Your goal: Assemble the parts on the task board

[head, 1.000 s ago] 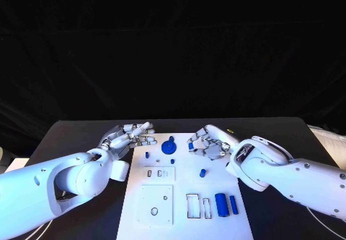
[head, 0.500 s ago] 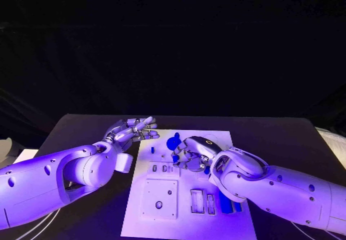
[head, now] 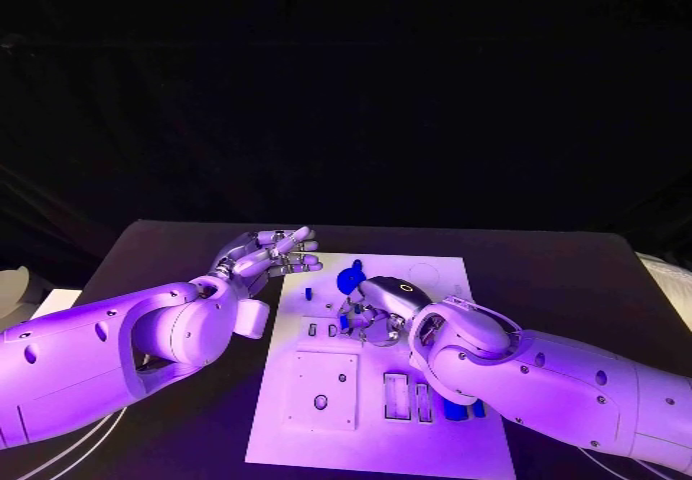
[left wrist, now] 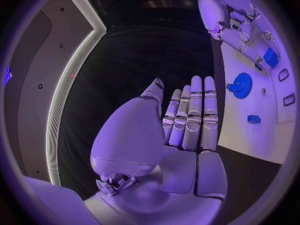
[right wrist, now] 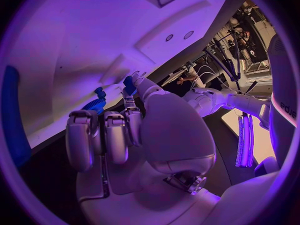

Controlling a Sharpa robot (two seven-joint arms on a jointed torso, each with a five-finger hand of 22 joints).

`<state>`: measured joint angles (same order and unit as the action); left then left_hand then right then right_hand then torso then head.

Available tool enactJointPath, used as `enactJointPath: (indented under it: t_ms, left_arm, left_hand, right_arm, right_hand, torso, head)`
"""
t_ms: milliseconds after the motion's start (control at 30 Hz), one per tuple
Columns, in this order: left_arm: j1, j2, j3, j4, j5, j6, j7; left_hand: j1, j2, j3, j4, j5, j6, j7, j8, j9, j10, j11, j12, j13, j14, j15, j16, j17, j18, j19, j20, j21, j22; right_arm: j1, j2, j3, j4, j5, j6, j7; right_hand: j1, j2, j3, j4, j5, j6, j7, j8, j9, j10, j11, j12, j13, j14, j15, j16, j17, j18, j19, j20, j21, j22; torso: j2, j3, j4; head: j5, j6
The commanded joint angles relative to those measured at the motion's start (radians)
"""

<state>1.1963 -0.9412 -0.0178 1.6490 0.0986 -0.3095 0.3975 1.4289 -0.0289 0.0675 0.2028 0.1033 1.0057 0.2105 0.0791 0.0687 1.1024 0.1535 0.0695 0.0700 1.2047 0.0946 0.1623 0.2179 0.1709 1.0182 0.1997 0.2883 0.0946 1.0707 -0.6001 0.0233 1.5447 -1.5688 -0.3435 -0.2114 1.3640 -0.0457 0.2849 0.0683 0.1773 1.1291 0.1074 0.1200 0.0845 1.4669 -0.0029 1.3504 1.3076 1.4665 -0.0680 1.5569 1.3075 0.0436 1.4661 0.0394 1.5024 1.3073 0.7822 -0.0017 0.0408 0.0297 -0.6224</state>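
The white task board [head: 433, 275] lies in the middle of the black table. My right hand [head: 378, 310] hovers low over its middle, fingers curled, pinching a small blue part [head: 346, 322] at its fingertips; the right wrist view shows that part [right wrist: 129, 81] against the board [right wrist: 94, 35]. A blue gear [head: 351, 280] stands just beyond the hand, and a small blue peg [head: 307, 295] sits near the board's left edge. My left hand [head: 274, 255] is off the board's far left corner, fingers straight and holding nothing [left wrist: 187, 122]. The left wrist view shows the gear [left wrist: 240, 81] and the right hand [left wrist: 231, 20].
A raised white square plate [head: 320, 390] with holes sits at the board's near left, with rectangular slots [head: 397, 395] beside it. Long blue parts [head: 459, 410] lie at the near right, partly hidden by my right forearm. A pale sheet [head: 55, 300] lies at the table's left edge.
My right hand has moved left and nearer across the board, carrying the small blue part to the middle. The left hand has barely moved. The camera has shifted.
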Motion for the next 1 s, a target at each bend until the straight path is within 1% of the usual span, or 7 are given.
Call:
enactJointPath:
  t_ms: [33, 300, 433, 700, 1000]
  left_arm:
    - [0.001, 0.002, 0.0, 0.001, 0.003, 0.02, 0.009]
    - [0.001, 0.001, 0.0, 0.002, 0.003, 0.02, 0.008]
    - [0.001, 0.001, 0.0, 0.004, 0.003, 0.02, 0.007]
    - [0.001, -0.001, 0.0, 0.005, 0.003, 0.02, 0.006]
    - [0.001, -0.002, 0.0, 0.006, 0.003, 0.02, 0.006]
  left_hand:
    - [-0.002, 0.008, -0.001, -0.005, -0.004, -0.005, 0.002, -0.005, 0.0, -0.007, 0.001, -0.006, -0.001, -0.002, 0.002, -0.002, 0.001, 0.012, -0.004, 0.006, -0.002, -0.002]
    - [-0.002, 0.008, -0.001, -0.005, -0.004, -0.005, 0.002, -0.005, 0.0, -0.007, 0.001, -0.006, -0.001, -0.002, 0.002, -0.002, 0.001, 0.012, -0.004, 0.006, -0.002, -0.002]
    - [-0.002, 0.008, -0.001, -0.005, -0.004, -0.005, 0.002, -0.005, 0.0, -0.007, 0.001, -0.006, -0.001, -0.002, 0.002, -0.002, 0.001, 0.012, -0.004, 0.006, -0.002, -0.002]
    - [-0.002, 0.008, -0.001, -0.005, -0.004, -0.005, 0.002, -0.005, 0.0, -0.007, 0.001, -0.006, -0.001, -0.002, 0.002, -0.002, 0.001, 0.012, -0.004, 0.006, -0.002, -0.002]
    - [-0.002, 0.008, -0.001, -0.005, -0.004, -0.005, 0.002, -0.005, 0.0, -0.007, 0.001, -0.006, -0.001, -0.002, 0.002, -0.002, 0.001, 0.012, -0.004, 0.006, -0.002, -0.002]
  right_arm:
    - [-0.003, 0.005, -0.001, -0.004, -0.03, 0.04, -0.03]
    - [-0.007, 0.015, -0.002, -0.012, -0.033, 0.073, -0.047]
    - [-0.009, 0.019, -0.003, -0.016, -0.035, 0.079, -0.054]
    - [-0.01, 0.02, -0.004, -0.019, -0.037, 0.094, -0.064]
    - [-0.01, 0.02, -0.005, -0.017, -0.042, 0.119, -0.072]
  right_hand:
    - [-0.001, 0.009, 0.003, 0.0, -0.006, 0.048, -0.036, 0.024, 0.045, 0.03, -0.006, -0.005, 0.132, 0.098, -0.006, -0.004, 0.235, -0.008, 0.031, -0.006, -0.006, 0.102]
    - [-0.021, 0.004, -0.002, 0.005, -0.013, 0.043, -0.033, 0.019, 0.046, 0.027, -0.003, -0.012, 0.129, 0.097, -0.004, -0.006, 0.233, -0.008, 0.029, -0.005, -0.009, 0.098]
    - [-0.025, 0.002, -0.003, 0.006, -0.015, 0.041, -0.033, 0.017, 0.046, 0.026, -0.003, -0.013, 0.128, 0.097, -0.004, -0.006, 0.232, -0.007, 0.029, -0.004, -0.009, 0.097]
    - [-0.035, -0.003, -0.006, 0.008, -0.017, 0.035, -0.029, 0.012, 0.045, 0.024, 0.0, -0.018, 0.127, 0.096, -0.002, -0.008, 0.229, -0.007, 0.027, -0.003, -0.011, 0.093]
    - [-0.052, -0.02, -0.013, 0.012, -0.025, 0.009, -0.016, -0.009, 0.04, 0.009, 0.01, -0.056, 0.107, 0.095, 0.006, -0.013, 0.222, -0.004, 0.022, 0.003, -0.018, 0.081]
  torso:
    - [0.0, 0.001, 0.0004]
    - [0.0, 0.001, -0.0011]
    - [0.0, 0.0013, -0.001]
    - [0.0, 0.0013, -0.0013]
    - [0.0, 0.002, -0.0019]
  head:
    - [0.002, -0.004]
    - [0.003, -0.007]
    - [0.003, -0.01]
    - [0.002, -0.012]
    - [0.001, -0.013]
